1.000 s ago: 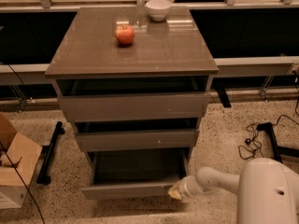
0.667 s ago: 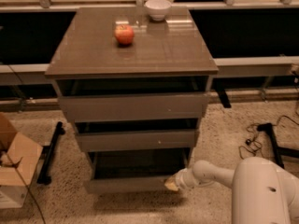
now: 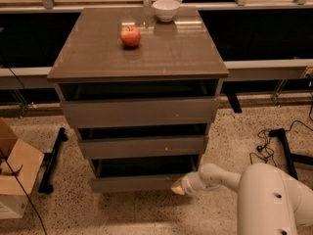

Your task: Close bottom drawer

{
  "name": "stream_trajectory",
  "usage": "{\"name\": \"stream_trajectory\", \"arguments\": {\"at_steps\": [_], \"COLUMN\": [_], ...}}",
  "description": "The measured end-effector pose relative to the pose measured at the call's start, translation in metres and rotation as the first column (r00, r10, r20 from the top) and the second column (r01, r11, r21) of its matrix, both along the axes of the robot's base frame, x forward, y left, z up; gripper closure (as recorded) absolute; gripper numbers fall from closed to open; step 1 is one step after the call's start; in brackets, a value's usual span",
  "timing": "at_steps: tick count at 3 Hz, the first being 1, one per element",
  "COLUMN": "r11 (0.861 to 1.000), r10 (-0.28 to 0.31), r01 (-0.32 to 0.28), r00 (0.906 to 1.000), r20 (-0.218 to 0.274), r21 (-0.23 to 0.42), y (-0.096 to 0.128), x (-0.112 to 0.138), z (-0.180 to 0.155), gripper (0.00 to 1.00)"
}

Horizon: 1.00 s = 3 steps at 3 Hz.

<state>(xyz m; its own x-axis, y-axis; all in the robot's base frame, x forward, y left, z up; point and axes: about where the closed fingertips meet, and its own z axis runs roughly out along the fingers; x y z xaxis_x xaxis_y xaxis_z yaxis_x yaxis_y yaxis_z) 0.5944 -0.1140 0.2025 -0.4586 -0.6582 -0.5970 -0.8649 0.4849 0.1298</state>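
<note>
The bottom drawer [image 3: 139, 182] is the lowest of three taupe-grey drawers in the cabinet. Its plain flat front stands a little way out from the cabinet, with a dark gap above it. My gripper [image 3: 178, 187] is at the end of the white arm [image 3: 220, 177] that reaches in from the lower right. Its yellowish tip is against the right end of the bottom drawer's front. The two upper drawers [image 3: 139, 112] also stand slightly out.
A red apple [image 3: 130, 36] and a white bowl [image 3: 166, 9] sit on the cabinet top [image 3: 161, 53]. A cardboard box [image 3: 14, 173] stands on the floor at the left, next to a black stand foot [image 3: 51, 160]. Cables and another black foot [image 3: 281, 148] lie at the right.
The bottom drawer has slid inward toward the cabinet. My gripper has followed it, moving left and away from me with the drawer front.
</note>
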Motion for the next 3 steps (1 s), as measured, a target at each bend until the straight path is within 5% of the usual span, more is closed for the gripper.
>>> {"name": "stream_trajectory", "arguments": {"at_steps": [3], "r11": [1.0], "r10": [0.014], "r01": [-0.014], "r00": [0.9988], "r20": [0.047], "r21": [0.015], "y": [0.012], "x": [0.065], "z": [-0.002], "gripper": [0.35]}}
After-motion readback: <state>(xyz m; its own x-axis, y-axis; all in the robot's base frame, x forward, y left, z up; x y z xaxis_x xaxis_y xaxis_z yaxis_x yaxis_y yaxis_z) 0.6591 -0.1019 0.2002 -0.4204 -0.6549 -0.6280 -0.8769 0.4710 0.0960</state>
